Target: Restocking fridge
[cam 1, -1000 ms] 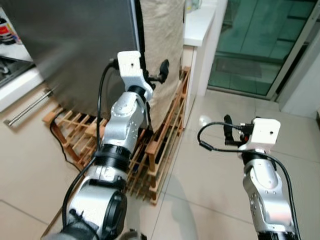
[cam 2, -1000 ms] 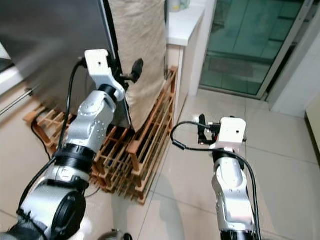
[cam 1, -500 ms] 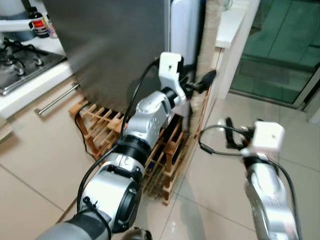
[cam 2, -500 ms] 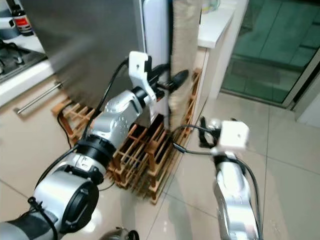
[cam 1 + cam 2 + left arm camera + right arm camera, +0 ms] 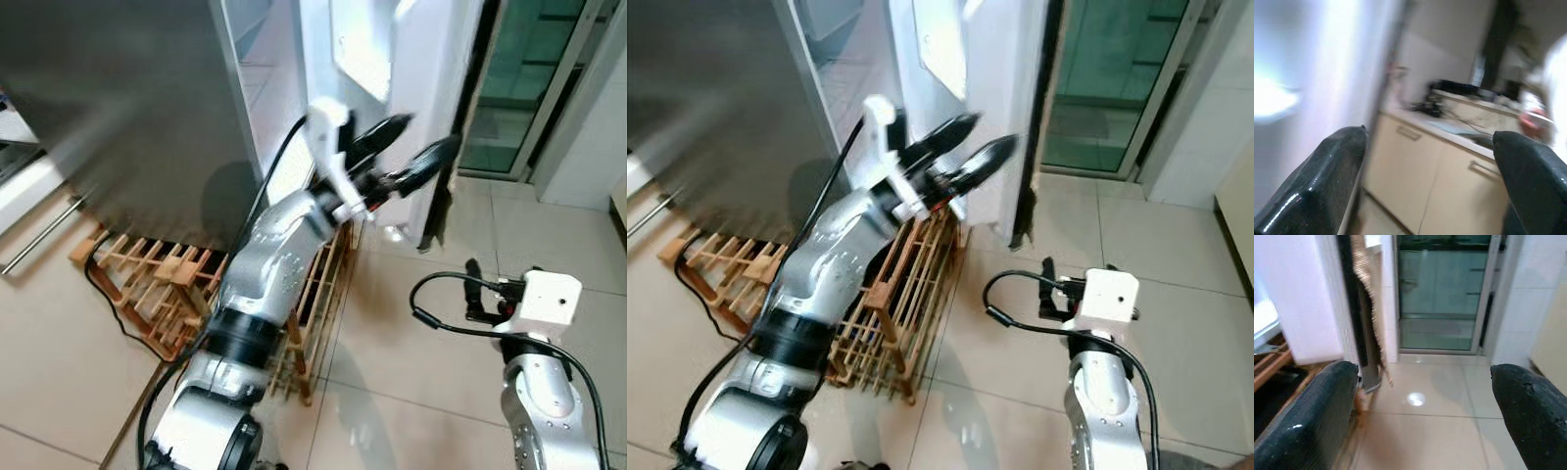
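Note:
The steel fridge [image 5: 118, 108] stands at the left with its white-lined door [image 5: 421, 88] swung wide open. Shelves show in the gap [image 5: 269, 69] behind it. My left gripper [image 5: 429, 134] is raised in front of the door's inner face, near its lower edge. It is open and holds nothing, and I cannot tell whether its fingers [image 5: 1317, 186] touch the door. My right gripper [image 5: 472, 289] hangs low at the right over the tiled floor. Its fingers [image 5: 1308, 416] are spread wide with nothing between them.
A wooden rack [image 5: 157, 284] lies on the floor against the fridge's base, with a black cable [image 5: 108, 304] beside it. A glass sliding door [image 5: 529, 78] is beyond the fridge door. A cabinet handle [image 5: 39, 240] is at the far left. Open tiles [image 5: 411, 382] lie ahead.
The fridge door has swung from nearly shut to wide open. My left gripper has moved right and outward with the door's edge. The camera view has also shifted.

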Motion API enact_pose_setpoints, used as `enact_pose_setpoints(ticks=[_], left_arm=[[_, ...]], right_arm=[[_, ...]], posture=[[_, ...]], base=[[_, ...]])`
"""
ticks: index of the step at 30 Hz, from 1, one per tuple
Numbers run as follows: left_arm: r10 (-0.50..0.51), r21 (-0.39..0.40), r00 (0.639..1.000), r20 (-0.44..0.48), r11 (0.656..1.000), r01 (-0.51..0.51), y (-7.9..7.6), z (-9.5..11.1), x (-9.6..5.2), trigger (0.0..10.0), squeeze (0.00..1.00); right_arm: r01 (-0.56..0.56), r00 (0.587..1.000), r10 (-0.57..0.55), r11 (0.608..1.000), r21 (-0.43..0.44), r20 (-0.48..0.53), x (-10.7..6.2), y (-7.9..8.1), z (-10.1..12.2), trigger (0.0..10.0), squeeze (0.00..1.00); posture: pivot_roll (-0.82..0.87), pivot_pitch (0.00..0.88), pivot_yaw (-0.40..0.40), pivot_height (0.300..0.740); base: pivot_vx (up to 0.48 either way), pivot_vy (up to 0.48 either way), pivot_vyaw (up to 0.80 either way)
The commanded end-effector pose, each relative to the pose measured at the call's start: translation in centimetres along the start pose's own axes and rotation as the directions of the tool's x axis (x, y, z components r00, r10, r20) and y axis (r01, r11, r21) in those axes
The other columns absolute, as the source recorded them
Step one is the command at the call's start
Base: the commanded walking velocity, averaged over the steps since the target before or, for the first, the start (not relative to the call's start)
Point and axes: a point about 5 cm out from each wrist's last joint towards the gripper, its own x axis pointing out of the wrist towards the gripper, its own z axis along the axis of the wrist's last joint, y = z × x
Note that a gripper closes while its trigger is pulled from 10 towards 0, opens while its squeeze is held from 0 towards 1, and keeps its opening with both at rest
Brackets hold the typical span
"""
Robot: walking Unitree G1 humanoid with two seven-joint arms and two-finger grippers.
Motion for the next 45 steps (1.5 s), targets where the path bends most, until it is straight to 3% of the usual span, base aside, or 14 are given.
enact_pose_setpoints(ticks=[1,2,4,7,10,17,18,21,22,24,37,39,43,45], left_arm=[[0.079,0.022,0.995,0.056,0.997,-0.081,1.3,2.0,-1.5,10.0,0.00],[0.161,0.042,0.984,0.081,0.985,-0.165,2.4,2.9,-3.2,10.0,0.00],[0.420,0.106,0.896,0.145,0.894,-0.436,5.4,4.6,-7.9,10.0,0.00],[0.516,0.123,0.840,0.169,0.834,-0.538,6.4,5.1,-9.9,10.0,0.00],[0.729,0.227,0.656,0.194,0.617,-0.753,7.6,5.2,-14.9,10.0,0.00],[0.798,0.267,0.575,0.179,0.524,-0.809,7.1,4.4,-15.7,10.0,0.00],[0.826,0.309,0.539,0.166,0.476,-0.823,7.1,4.2,-15.6,10.0,0.00],[0.839,0.316,0.520,0.158,0.456,-0.832,7.2,4.0,-15.6,10.0,0.00],[0.870,0.344,0.476,0.131,0.410,-0.844,7.6,3.5,-15.8,10.0,0.00],[0.888,0.358,0.446,0.107,0.385,-0.851,7.9,3.0,-15.9,10.0,0.00],[0.879,0.395,0.475,0.038,0.423,-0.815,7.7,1.4,-14.2,10.0,0.00],[0.860,0.454,0.510,-0.013,0.459,-0.763,7.4,0.5,-13.2,10.0,0.00],[0.844,0.422,0.537,-0.009,0.490,-0.763,7.3,0.5,-12.9,10.0,0.00],[0.842,0.402,0.540,-0.003,0.496,-0.770,7.4,0.7,-12.9,10.0,0.00]], right_arm=[[-0.019,1.000,0.019,1.000,0.014,0.018,0.3,0.4,0.6,10.0,0.00],[-0.028,0.999,0.027,1.000,0.010,0.020,0.6,0.3,0.7,10.0,0.00],[-0.044,0.999,0.043,0.999,0.011,0.022,1.6,0.3,0.8,10.0,0.00],[-0.048,0.999,0.048,0.999,0.013,0.021,2.0,0.3,0.8,10.0,0.00],[-0.088,0.996,0.087,0.996,0.022,0.028,3.4,1.1,1.2,10.0,0.00],[-0.118,0.992,0.116,0.992,0.042,0.044,4.3,2.0,1.5,10.0,0.00],[-0.120,0.992,0.118,0.991,0.051,0.046,4.5,2.2,1.5,10.0,0.00],[-0.112,0.993,0.110,0.993,0.044,0.042,4.7,2.2,1.4,10.0,0.00],[-0.072,0.997,0.070,0.996,0.055,0.024,5.5,1.3,1.3,10.0,0.04],[-0.022,0.999,0.019,0.997,0.073,0.033,6.4,-0.1,1.9,10.0,0.10],[-0.099,0.992,0.093,0.993,0.069,0.085,6.5,0.9,2.9,10.0,0.19],[-0.103,0.994,0.100,0.992,0.070,0.041,6.2,1.2,2.0,10.0,0.20],[-0.131,0.990,0.128,0.990,0.046,0.051,5.9,1.7,1.9,10.0,0.19],[-0.139,0.989,0.136,0.989,0.048,0.051,5.6,2.1,1.8,10.0,0.29]], posture=[[-0.10,0.000,0.089,0.740],[-0.07,0.000,0.071,0.740],[-0.03,0.000,0.046,0.740],[-0.03,0.000,0.046,0.740],[0.02,0.000,0.022,0.740],[0.03,0.000,0.024,0.740],[0.03,0.000,0.026,0.740],[0.03,0.000,0.035,0.740],[0.02,0.000,0.042,0.740],[0.02,0.000,0.045,0.740],[-0.02,0.000,0.054,0.740],[-0.02,0.000,0.058,0.740],[-0.03,0.000,0.068,0.740],[-0.03,0.000,0.073,0.740]], base=[[0.000,0.000,0.00],[0.000,0.000,0.00],[0.000,0.000,0.00],[0.000,0.000,0.50],[0.000,0.000,0.64],[0.146,-0.347,0.57],[0.315,-0.360,0.51],[0.317,-0.358,0.51],[0.360,-0.315,0.51],[0.366,-0.308,0.51],[0.368,-0.305,0.46],[0.000,0.000,0.42],[0.000,0.000,0.41],[0.000,0.000,0.20]])
